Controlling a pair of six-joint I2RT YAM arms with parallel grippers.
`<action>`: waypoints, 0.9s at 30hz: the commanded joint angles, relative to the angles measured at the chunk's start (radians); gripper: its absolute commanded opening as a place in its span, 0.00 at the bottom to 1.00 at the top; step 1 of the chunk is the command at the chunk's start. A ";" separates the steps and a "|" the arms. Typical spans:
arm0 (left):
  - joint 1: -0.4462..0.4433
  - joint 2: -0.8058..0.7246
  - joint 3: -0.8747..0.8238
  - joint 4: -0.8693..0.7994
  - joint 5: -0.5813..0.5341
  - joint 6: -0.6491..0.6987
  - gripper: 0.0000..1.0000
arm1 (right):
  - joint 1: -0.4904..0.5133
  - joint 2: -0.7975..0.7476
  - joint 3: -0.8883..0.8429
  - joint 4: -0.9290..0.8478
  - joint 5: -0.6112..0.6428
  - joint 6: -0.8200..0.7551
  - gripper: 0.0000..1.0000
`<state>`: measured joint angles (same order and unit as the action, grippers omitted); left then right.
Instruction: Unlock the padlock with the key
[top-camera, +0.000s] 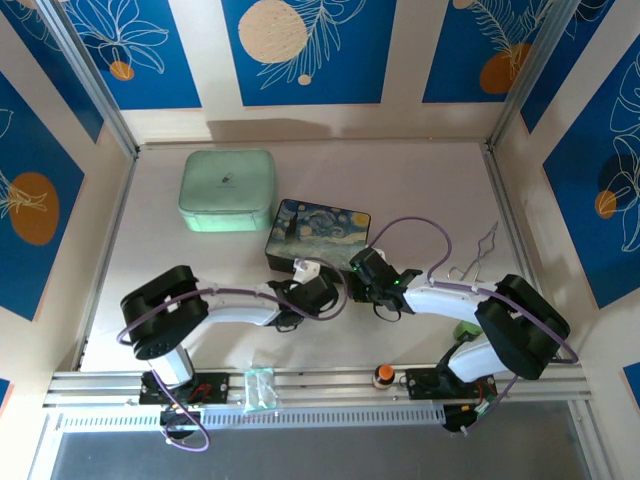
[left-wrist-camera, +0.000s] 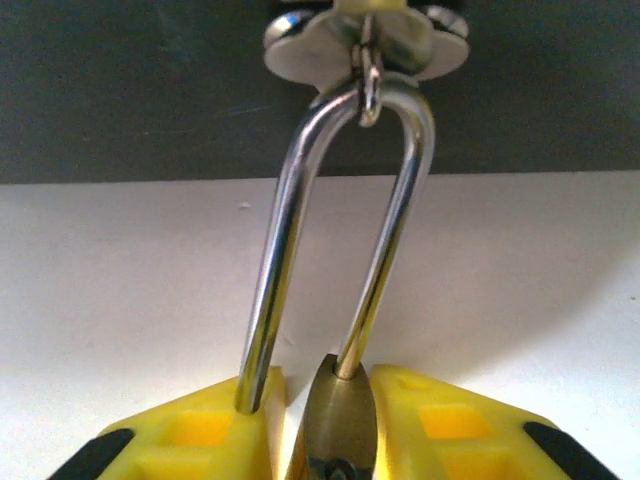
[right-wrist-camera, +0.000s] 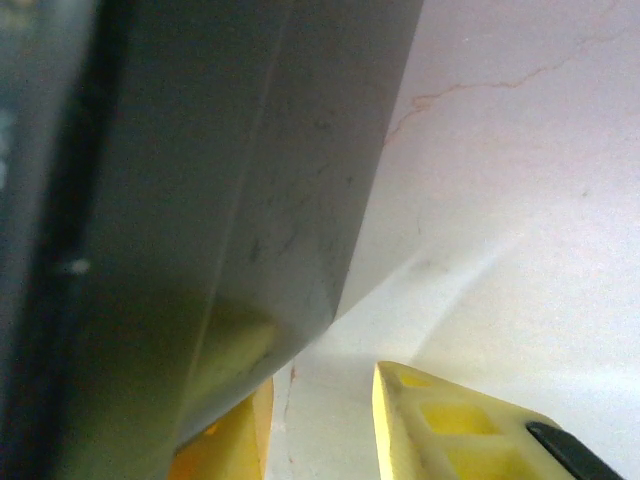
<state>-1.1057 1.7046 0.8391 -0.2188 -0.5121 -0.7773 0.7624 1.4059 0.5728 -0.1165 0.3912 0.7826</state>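
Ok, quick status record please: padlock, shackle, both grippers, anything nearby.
padlock: brass body clamped by the left gripper
shackle: through the hasp on the painted box; one leg enters the body, the other's end hidden
left gripper: shut on padlock
right gripper: fingers apart, nothing seen between, at the box's near corner
wire tool: right of box
green case: behind box, to its left
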 joint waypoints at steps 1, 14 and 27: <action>-0.016 0.031 0.003 -0.130 -0.067 0.015 0.32 | 0.011 0.007 0.006 0.004 0.029 0.021 0.32; -0.090 0.002 0.032 -0.138 -0.120 -0.006 0.32 | 0.018 0.008 -0.001 0.004 0.041 0.037 0.32; -0.102 -0.220 -0.034 -0.068 -0.092 0.029 0.63 | 0.097 -0.130 -0.046 0.034 0.041 0.018 0.39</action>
<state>-1.1992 1.5707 0.8280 -0.3111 -0.6067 -0.7719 0.8310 1.3319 0.5407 -0.1123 0.4164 0.8097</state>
